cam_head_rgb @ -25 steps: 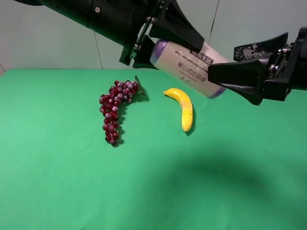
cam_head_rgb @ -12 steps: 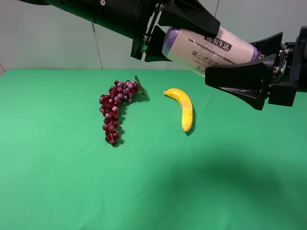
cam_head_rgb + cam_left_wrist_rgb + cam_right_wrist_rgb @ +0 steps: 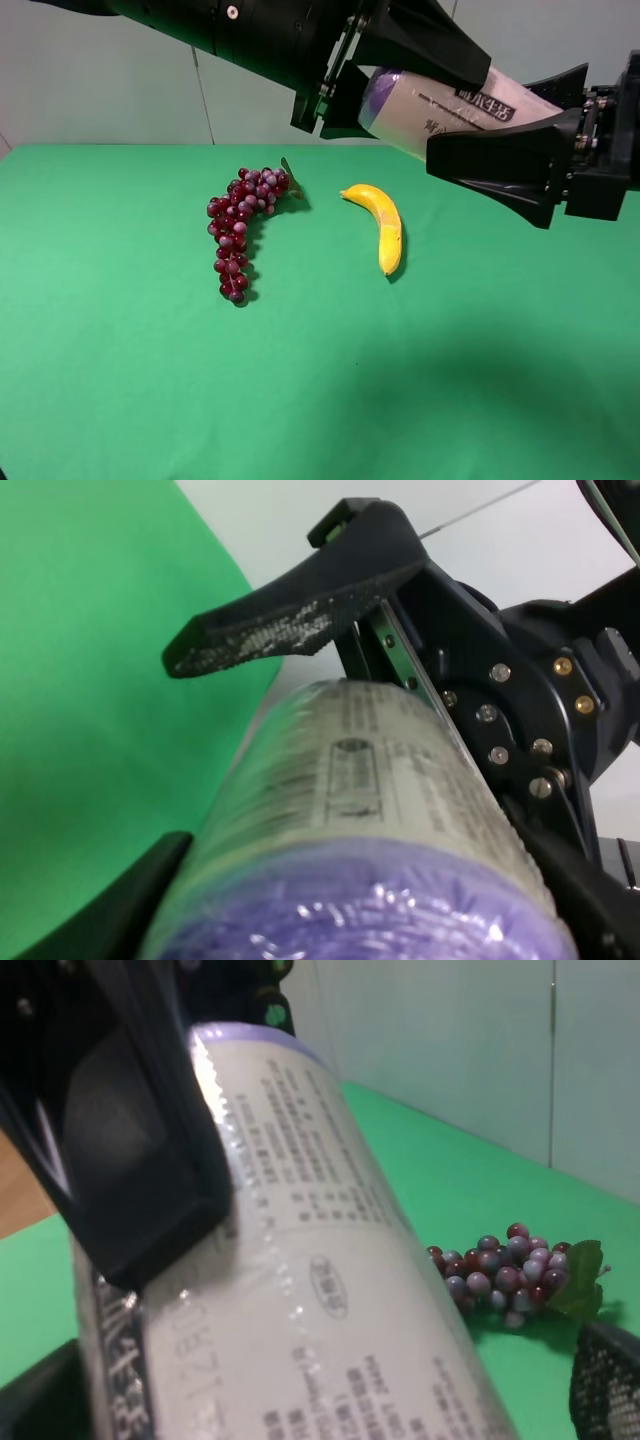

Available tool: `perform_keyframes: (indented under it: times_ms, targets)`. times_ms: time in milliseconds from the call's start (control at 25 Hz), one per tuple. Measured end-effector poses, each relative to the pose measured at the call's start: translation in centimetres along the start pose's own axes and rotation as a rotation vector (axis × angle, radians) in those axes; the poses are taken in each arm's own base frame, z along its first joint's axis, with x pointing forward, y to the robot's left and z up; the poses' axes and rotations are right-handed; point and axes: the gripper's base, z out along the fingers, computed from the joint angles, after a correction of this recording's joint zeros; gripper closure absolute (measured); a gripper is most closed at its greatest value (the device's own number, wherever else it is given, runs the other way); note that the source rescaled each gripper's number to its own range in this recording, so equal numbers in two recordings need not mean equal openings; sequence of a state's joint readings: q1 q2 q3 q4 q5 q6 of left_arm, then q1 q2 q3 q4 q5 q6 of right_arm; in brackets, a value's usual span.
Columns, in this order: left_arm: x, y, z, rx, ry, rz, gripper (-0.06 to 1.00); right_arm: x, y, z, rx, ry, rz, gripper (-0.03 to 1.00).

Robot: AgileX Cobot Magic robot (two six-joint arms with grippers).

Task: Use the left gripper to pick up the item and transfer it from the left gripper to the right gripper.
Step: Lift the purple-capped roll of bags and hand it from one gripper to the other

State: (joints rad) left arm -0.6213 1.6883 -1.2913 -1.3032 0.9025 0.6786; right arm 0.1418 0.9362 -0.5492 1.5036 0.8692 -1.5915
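The item [image 3: 440, 105], a whitish roll with purple ends and printed text, hangs in the air above the table, tilted. My left gripper [image 3: 420, 90] is shut on its left half. My right gripper [image 3: 485, 120] is open, with one jaw above and one below the roll's right end; a gap shows between the upper finger [image 3: 290, 620] and the wrapper. The roll fills the left wrist view [image 3: 380, 810] and the right wrist view [image 3: 300, 1260], where a left finger [image 3: 130, 1130] presses on it.
A dark red grape bunch [image 3: 240, 225] and a yellow banana [image 3: 380, 225] lie on the green table [image 3: 150, 380] below the arms. The grapes also show in the right wrist view [image 3: 510, 1270]. A pale wall stands behind.
My left gripper has carried the roll up and to the right, deeper between the right gripper's jaws. The right gripper has barely moved.
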Motion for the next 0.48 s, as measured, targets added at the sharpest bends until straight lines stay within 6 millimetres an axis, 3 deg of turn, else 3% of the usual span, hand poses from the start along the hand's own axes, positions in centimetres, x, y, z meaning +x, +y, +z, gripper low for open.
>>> perform_keyframes:
  times_ms: [280,320,360,440,480]
  targets:
    - [-0.13,0.07,0.0,-0.008,-0.014,0.002,0.94,-0.03,0.0,0.0,0.0,-0.003,0.002,0.0]
    - [-0.15,0.09,0.0,-0.01,-0.016,0.002,0.94,-0.03,0.0,0.0,0.0,-0.003,0.002,0.12]
    - [-0.16,0.1,0.0,-0.011,-0.018,0.002,0.94,-0.04,0.0,0.0,0.0,-0.004,0.002,0.38]
    - [-0.16,0.1,0.0,-0.011,-0.018,0.007,0.94,-0.04,0.04,0.0,-0.005,-0.004,0.002,0.74]
    - [-0.17,0.09,0.0,-0.01,-0.018,0.008,0.94,-0.04,0.08,0.0,-0.009,-0.004,0.002,0.75]
